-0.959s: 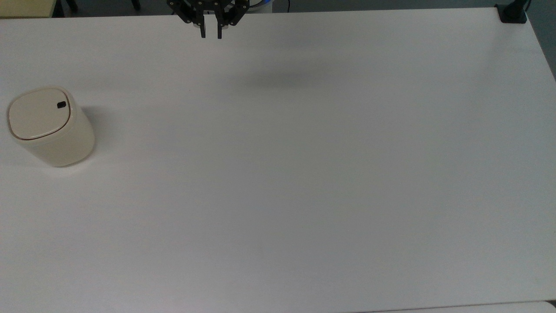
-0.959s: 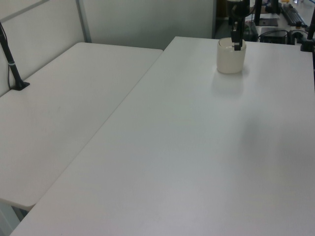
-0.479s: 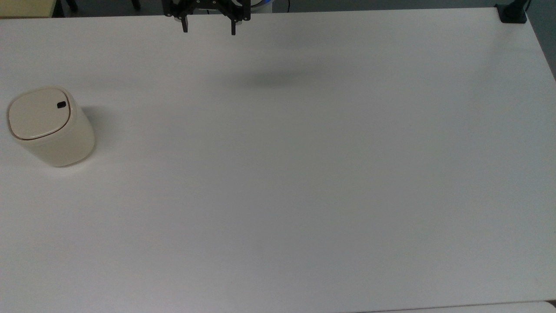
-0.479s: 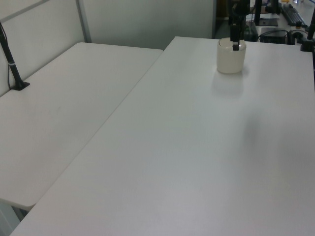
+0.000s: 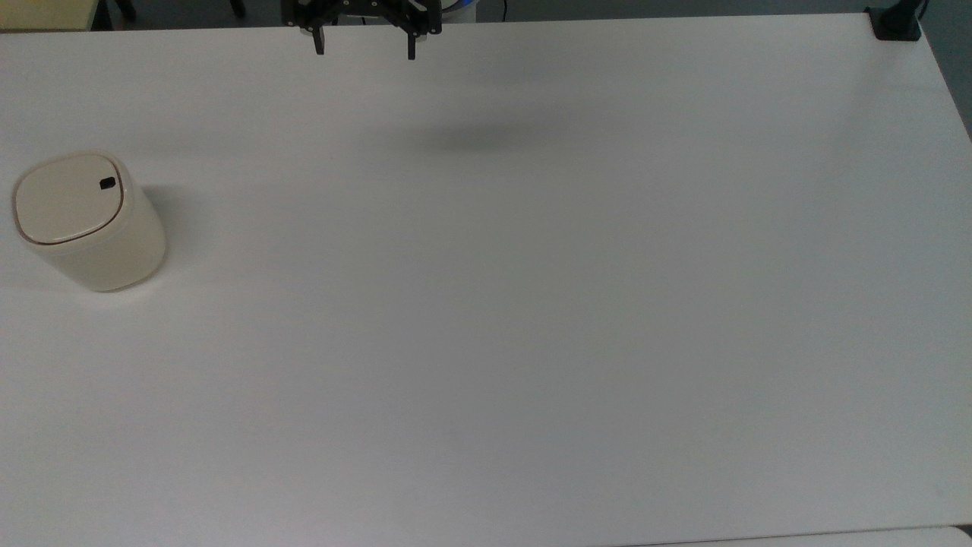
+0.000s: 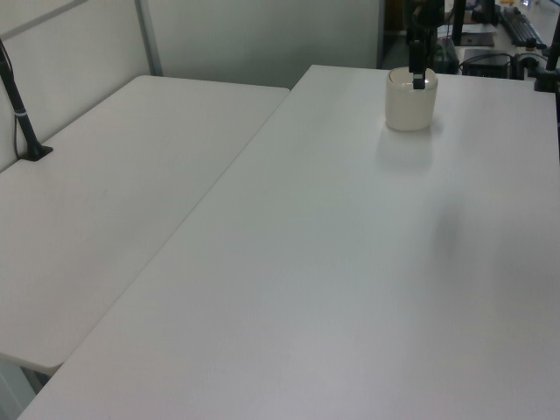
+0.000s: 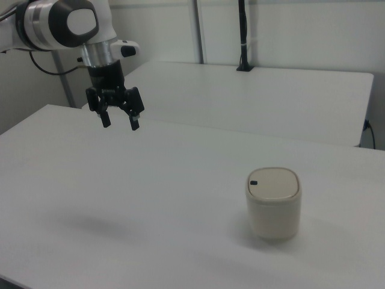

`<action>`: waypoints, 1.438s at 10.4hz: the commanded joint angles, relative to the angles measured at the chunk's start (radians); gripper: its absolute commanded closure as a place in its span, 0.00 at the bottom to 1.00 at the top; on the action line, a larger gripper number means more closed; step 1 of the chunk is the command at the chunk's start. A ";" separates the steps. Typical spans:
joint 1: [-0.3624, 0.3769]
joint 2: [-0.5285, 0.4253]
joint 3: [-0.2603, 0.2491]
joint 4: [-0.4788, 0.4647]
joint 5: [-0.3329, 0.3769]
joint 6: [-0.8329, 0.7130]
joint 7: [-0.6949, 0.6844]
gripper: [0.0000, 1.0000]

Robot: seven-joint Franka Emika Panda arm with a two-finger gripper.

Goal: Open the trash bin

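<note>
While the pincer point(image 5: 364, 53) hangs high over the far edge of the counter point(image 5: 531, 304) in the top view, its two fingers spread wide and holding nothing, the trash bin point(image 5: 87, 222) stands upright well apart from it, near the top view's left edge. In the right view the bin sits toward the right view's right, lid shut and flat. It looks like light, stiff, smooth plastic that could slide or tip under a sideways shove, so the likely place to act is the small black button point(image 5: 107, 183) on the lid, pressed straight down with one fingertip. The counter is a plain white matte top; a second white table point(image 6: 105, 192) adjoins it, with pale walls and a black post point(image 7: 243, 36) beyond.
</note>
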 commanded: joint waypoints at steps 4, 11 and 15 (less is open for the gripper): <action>-0.002 -0.014 -0.018 0.013 -0.013 -0.006 -0.011 0.00; -0.085 0.009 -0.050 0.020 -0.012 0.094 -0.042 0.91; -0.275 0.086 -0.078 0.020 -0.012 0.302 -0.084 0.91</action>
